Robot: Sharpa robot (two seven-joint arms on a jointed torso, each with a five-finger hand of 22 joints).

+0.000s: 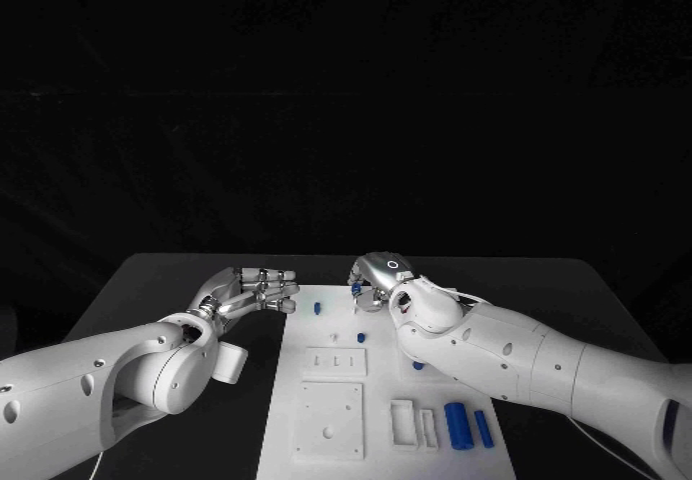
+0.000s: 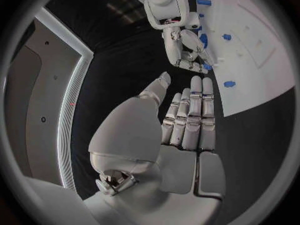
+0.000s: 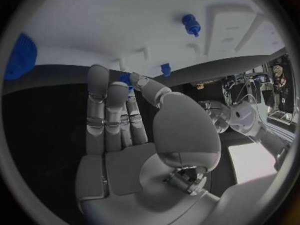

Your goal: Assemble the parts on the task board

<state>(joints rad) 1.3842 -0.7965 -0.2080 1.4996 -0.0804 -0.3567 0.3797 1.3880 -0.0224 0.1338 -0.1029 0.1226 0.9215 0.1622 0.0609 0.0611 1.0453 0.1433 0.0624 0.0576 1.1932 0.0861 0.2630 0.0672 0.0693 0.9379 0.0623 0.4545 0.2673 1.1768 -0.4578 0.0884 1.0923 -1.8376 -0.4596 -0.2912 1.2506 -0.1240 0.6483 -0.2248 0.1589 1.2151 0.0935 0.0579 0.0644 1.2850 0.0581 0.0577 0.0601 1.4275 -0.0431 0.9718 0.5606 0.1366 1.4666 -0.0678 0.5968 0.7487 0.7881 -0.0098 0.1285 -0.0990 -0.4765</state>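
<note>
Board (image 1: 332, 415) lies mid-table, blue parts (image 1: 459, 425) loose on it, so assembly looks barely begun; right hand (image 1: 378, 283) pinches one small part (image 1: 356, 288) at the far edge; left hand (image 1: 257, 293) empty, fingers extended.

1. Far end of task board (image 1: 378, 400): right hand (image 1: 381, 282) over its far edge, left hand (image 1: 257, 293) just beside.
2. Narrow gap between hands; small blue part (image 1: 316, 308) stands there.
3. Near end: blue cylinders (image 1: 469, 426) lie at board's right.

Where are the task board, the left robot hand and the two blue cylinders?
task board (image 1: 335, 428), head view, bare near plate.
left robot hand (image 1: 257, 292), head view, middle.
blue cylinders (image 1: 459, 426), head view, larger cylinder's middle.
</note>
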